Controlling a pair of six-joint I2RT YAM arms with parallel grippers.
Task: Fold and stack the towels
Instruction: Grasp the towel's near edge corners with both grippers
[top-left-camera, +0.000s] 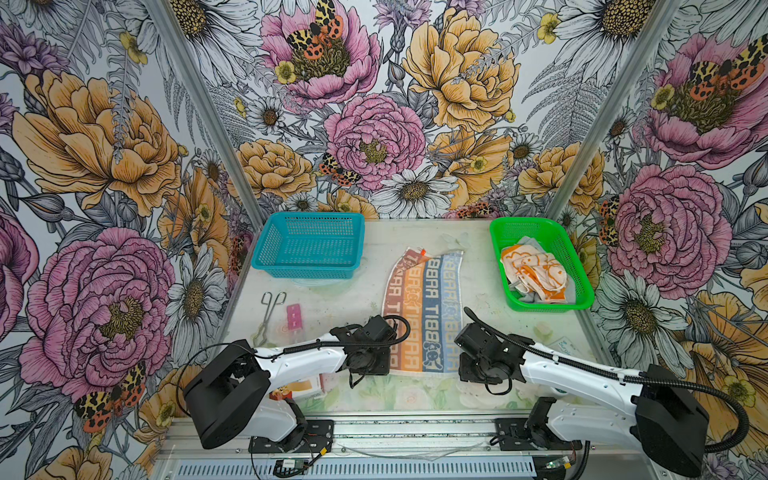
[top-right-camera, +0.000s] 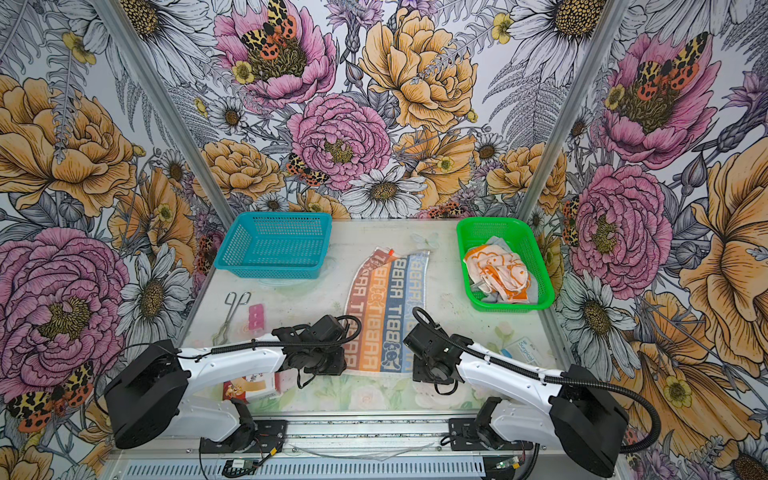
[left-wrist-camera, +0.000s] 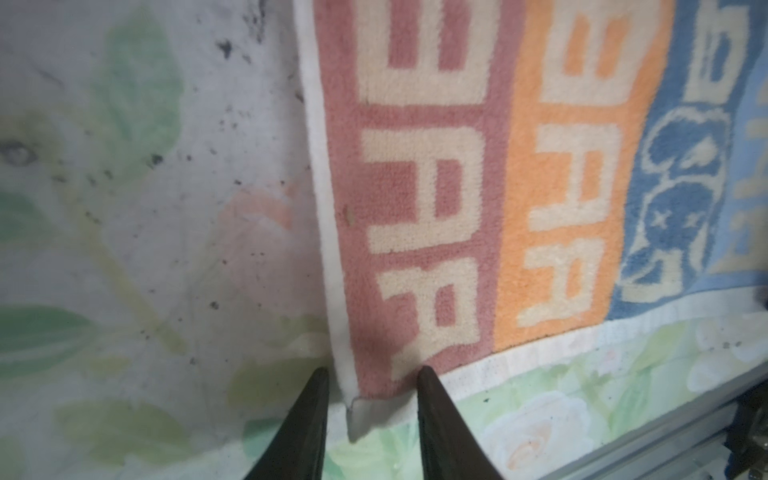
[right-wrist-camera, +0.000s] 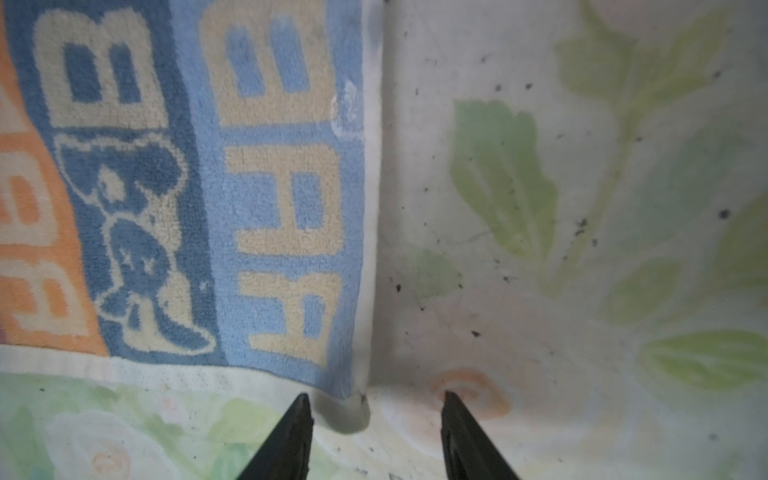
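Jaws are held apart on both sides (nothing is clamped yet): the left gripper (left-wrist-camera: 372, 374) is set astride the 7 o'clock corner of the towel (top-left-camera: 424, 307), the right gripper (right-wrist-camera: 376, 395) astride its 5 o'clock corner. It is spread flat mid-table, long axis running 6 to 12, so a fold toward 12 seems called for. The left arm (top-left-camera: 299, 359) and right arm (top-left-camera: 582, 376) are stretched low from the near rail (top-left-camera: 415, 430), wrists tipped down. At 2, other towels (top-left-camera: 534, 272) are heaped in the basket (top-left-camera: 523, 222).
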